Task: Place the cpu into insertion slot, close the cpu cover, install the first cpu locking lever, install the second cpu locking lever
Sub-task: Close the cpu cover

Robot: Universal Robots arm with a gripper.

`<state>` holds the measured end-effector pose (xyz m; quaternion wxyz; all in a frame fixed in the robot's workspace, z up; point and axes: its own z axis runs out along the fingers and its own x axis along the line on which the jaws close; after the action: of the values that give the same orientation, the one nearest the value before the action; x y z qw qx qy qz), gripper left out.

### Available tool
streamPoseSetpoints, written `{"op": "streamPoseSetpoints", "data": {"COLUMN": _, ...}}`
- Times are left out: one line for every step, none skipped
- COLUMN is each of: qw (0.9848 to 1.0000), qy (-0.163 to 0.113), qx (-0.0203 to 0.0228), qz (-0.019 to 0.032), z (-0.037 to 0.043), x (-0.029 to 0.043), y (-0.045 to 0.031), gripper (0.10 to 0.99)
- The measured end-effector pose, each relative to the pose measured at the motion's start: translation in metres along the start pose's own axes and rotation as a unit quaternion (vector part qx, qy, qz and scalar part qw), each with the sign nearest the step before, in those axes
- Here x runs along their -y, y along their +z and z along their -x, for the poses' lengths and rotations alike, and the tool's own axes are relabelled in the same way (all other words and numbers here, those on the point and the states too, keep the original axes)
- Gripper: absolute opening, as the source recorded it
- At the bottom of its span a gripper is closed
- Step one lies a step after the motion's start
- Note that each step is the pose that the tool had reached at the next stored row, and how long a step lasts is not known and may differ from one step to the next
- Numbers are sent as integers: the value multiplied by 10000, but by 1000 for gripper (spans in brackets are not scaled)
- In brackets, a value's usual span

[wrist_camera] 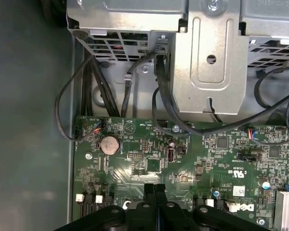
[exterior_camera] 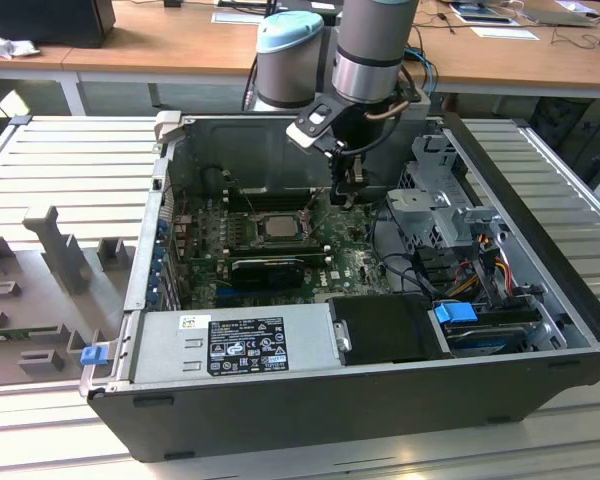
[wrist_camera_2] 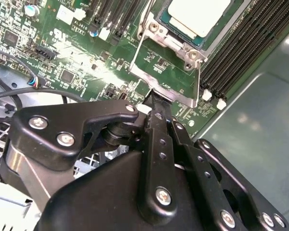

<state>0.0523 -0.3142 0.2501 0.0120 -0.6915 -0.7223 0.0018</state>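
A grey robot arm point(exterior_camera: 372, 45) drops steeply into the open black computer case point(exterior_camera: 280, 410), its black pincer point(exterior_camera: 345, 192) pointing down at the green motherboard point(wrist_camera: 135, 144). The flat square chip with a pale silvery top point(wrist_camera_2: 197, 14) lies in the square dark socket point(exterior_camera: 246, 230) just beyond the pincer's tip, with the thin silvery metal cover plate point(wrist_camera_2: 151, 30) standing open towards the pincer. The pincer's fingers point(wrist_camera: 149, 195) are pressed together with nothing visible between them, their tip near the middle of the plate's free edge.

cpu point(exterior_camera: 277, 226) in insertion slot point(exterior_camera: 242, 230) — pincer point(exterior_camera: 346, 197) beside
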Motion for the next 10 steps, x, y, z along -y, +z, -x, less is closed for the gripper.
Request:
{"op": "streamPoseSetpoints", "data": {"qw": 10000, "qy": 0, "qx": -1, "qz": 2, "z": -1, "x": 13, "y": 0, "gripper": 106}}
{"op": "streamPoseSetpoints", "data": {"qw": 10000, "qy": 0, "qx": -1, "qz": 2, "z": -1, "x": 25, "y": 0, "gripper": 106}}
{"op": "streamPoseSetpoints", "data": {"qw": 10000, "qy": 0, "qx": -1, "qz": 3, "z": -1, "x": 32, "y": 1, "gripper": 106}}
{"op": "streamPoseSetpoints", "data": {"qw": 10000, "qy": -1, "qx": -1, "qz": 3, "z": -1, "x": 38, "y": 1, "gripper": 106}}
{"op": "streamPoseSetpoints", "data": {"qw": 10000, "qy": -1, "qx": -1, "qz": 2, "z": -2, "x": 46, "y": 1, "gripper": 106}}
{"op": "streamPoseSetpoints", "data": {"qw": 10000, "qy": -1, "qx": -1, "qz": 2, "z": -2, "x": 54, "y": 1, "gripper": 106}}
{"op": "streamPoseSetpoints", "data": {"qw": 10000, "qy": 0, "qx": -1, "qz": 2, "z": -3, "x": 66, "y": 1, "gripper": 106}}
{"op": "streamPoseSetpoints", "data": {"qw": 10000, "qy": 0, "qx": -1, "qz": 2, "z": -3, "x": 78, "y": 2, "gripper": 106}}
{"op": "streamPoseSetpoints", "data": {"qw": 10000, "qy": 0, "qx": 0, "qz": 2, "z": -4, "x": 98, "y": 2, "gripper": 106}}
{"op": "streamPoseSetpoints", "data": {"qw": 10000, "qy": 0, "qx": -1, "qz": 2, "z": -5, "x": 115, "y": 3, "gripper": 106}}
